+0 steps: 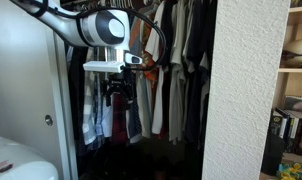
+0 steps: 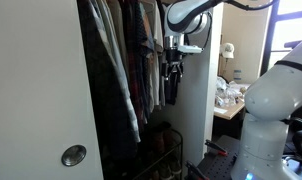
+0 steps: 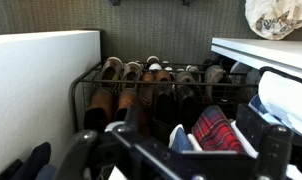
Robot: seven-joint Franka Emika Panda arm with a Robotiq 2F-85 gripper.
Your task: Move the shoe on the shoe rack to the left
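Observation:
A black wire shoe rack (image 3: 77,96) stands on the closet floor and holds a row of several shoes. Brown shoes (image 3: 113,72) sit at its left end and darker ones (image 3: 189,80) toward the right. The rack also shows dimly in an exterior view (image 2: 167,152). My gripper (image 3: 176,142) hangs high among the hanging clothes, well above the rack, open and empty. It shows in both exterior views (image 1: 118,92) (image 2: 171,76). A red plaid shirt (image 3: 213,128) lies between its fingers and the rack.
Hanging clothes (image 1: 176,70) fill the closet. A white door (image 2: 36,100) with a round knob (image 2: 74,155) stands beside the opening, and a white wall (image 3: 36,90) flanks the rack. A plastic bag (image 3: 279,18) sits on the floor. A bookshelf (image 1: 296,100) stands outside.

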